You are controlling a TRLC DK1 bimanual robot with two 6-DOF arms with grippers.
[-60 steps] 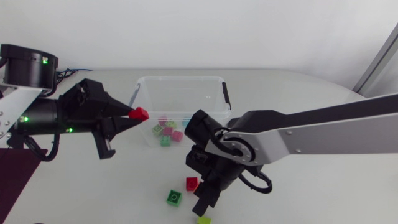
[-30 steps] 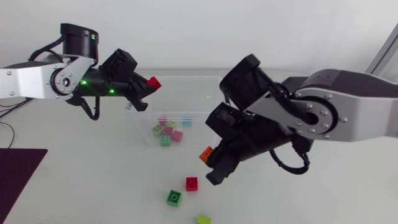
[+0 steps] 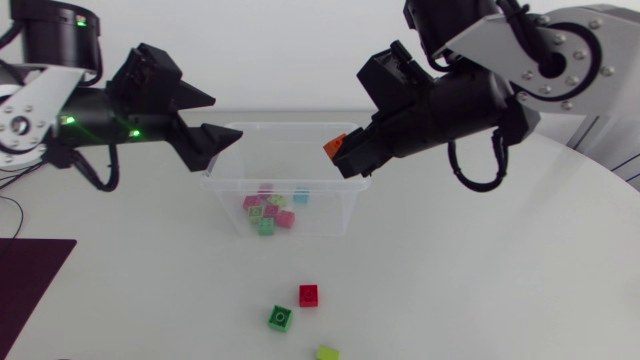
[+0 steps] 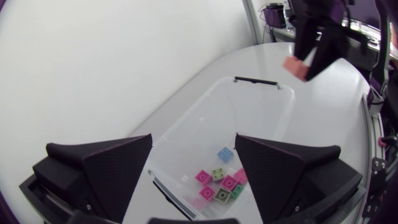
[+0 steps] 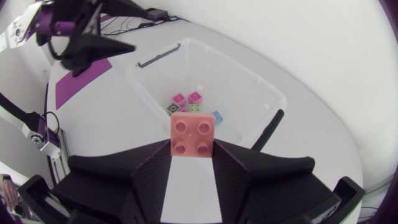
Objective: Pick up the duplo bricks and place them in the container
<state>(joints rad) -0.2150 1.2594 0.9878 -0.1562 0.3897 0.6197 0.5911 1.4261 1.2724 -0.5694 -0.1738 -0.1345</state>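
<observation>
Head view alone shows red brick (image 3: 308,295); right gripper (image 3: 343,157) clamps orange brick (image 3: 334,145), left gripper (image 3: 226,118) gapes.

Clear container (image 3: 320,215), black handle (image 4: 255,81). Inside container: pink bricks (image 3: 285,218), pale green bricks (image 3: 266,227), light-blue brick (image 3: 300,197). Above its right rim: orange brick (image 3: 335,145) in black right gripper (image 3: 342,157). In front of container, on white table (image 3: 480,280): red brick (image 3: 308,294), green brick (image 3: 280,318), yellow-green brick (image 3: 327,352). Left gripper (image 3: 227,117) black.

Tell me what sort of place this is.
Probably a robotics lab bench: left arm and right arm over a white table, plus a clear container holding bricks.
</observation>
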